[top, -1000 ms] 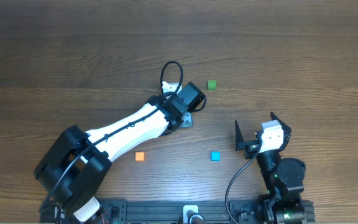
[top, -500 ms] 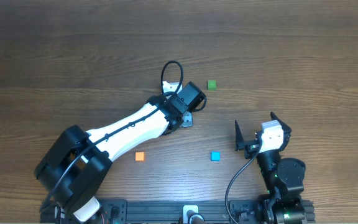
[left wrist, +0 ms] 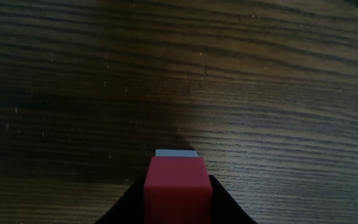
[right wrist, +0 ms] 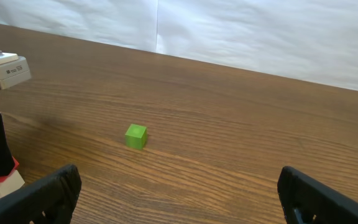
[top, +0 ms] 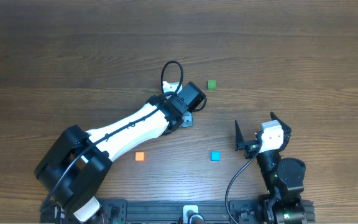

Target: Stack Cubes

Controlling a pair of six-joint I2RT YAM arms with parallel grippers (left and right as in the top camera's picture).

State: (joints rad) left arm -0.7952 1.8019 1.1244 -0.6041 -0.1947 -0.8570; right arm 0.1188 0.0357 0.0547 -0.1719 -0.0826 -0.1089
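Gripping red cube (left wrist: 177,186), seemingly atop white cube (left wrist: 176,152); green cube (top: 212,84) nearby.

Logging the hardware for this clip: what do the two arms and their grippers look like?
The left arm has a white shell with black joints and a black cable loop at its wrist. The right arm is mostly black, with a white wrist block and a black cable beside it. The right gripper has two black pointed fingers; the left gripper is black too.
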